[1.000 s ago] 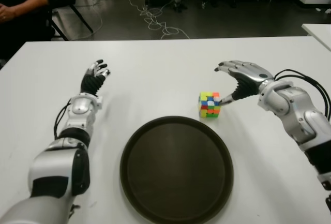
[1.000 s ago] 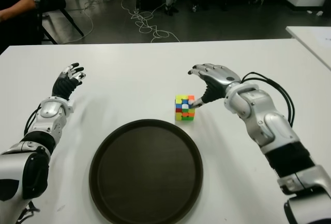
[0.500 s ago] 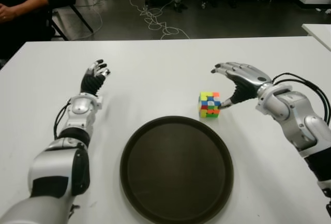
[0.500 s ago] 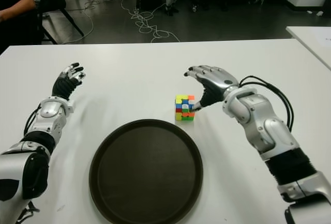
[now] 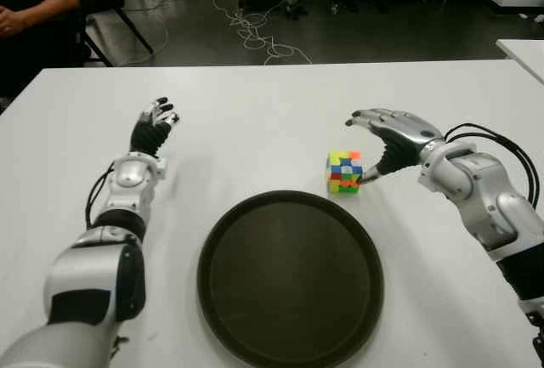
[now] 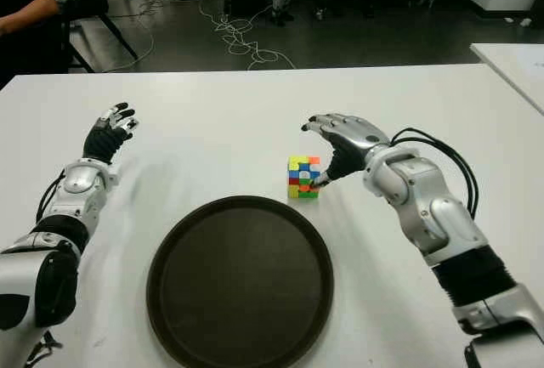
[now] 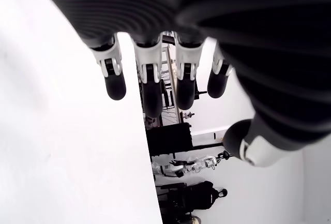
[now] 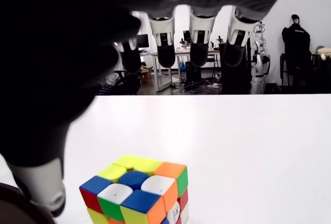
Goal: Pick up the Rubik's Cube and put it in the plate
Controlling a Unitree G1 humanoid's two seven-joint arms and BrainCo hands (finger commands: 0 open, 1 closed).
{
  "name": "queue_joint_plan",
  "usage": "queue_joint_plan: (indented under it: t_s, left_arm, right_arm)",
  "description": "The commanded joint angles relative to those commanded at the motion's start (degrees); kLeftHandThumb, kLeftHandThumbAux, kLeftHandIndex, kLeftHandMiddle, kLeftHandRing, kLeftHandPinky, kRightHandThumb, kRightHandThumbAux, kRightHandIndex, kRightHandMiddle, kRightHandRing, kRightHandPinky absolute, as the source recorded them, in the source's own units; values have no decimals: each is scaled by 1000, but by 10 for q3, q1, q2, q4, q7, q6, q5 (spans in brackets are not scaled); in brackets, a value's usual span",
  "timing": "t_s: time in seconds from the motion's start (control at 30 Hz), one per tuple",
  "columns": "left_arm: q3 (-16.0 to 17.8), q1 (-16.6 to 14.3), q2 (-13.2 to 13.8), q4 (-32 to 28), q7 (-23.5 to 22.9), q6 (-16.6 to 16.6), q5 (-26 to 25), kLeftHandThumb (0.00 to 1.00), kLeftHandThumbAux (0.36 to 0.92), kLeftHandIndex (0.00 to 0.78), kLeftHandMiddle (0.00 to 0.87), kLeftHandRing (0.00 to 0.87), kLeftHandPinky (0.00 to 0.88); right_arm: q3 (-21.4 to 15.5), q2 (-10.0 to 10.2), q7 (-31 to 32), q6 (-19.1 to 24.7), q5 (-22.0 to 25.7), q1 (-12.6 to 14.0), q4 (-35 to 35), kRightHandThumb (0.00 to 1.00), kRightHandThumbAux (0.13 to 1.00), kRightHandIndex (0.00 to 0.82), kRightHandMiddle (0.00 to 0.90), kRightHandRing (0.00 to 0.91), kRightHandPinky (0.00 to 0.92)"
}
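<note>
right wrist view shows the right hand [image 8: 155, 43] with its fingers [image 8: 199, 40] spread apart and extended above the rubik's cube [image 8: 137, 190], gripping nothing. the thumb [image 8: 39, 182] hangs low just beside the cube's side, and in the right eye view its tip looks to be touching or nearly touching the cube's right face; i cannot tell which. the cube sits upright on the white table [image 6: 255, 121], under the outstretched fingers, not lifted. just below the cube, toward the robot, lies the round dark plate [image 6: 240, 279], its rim near the cube but apart from it. far off on the other side of the plate, the left hand [image 6: 106, 134] shows over the table with its fingers loosely apart and holding nothing. a person's arm [image 6: 30, 11] shows at a chair beyond the table's far left corner.
</note>
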Motion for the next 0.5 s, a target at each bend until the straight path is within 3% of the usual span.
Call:
queue_joint_plan:
  t_s: [0.3,0.5]
  left_arm:
    - [3,1,-1,-1,-5,-6,-5,162,543,89,167,147,113]
    - [-3,2,0,-1,-1,-9,0,152,554,89,165,149,121]
  right_arm:
    - [51,49,-44,-30,-23,-52,127,0,678,16,3,58,128]
    - [59,51,-42,-46,-20,-63,147,0,685,24,6,53,123]
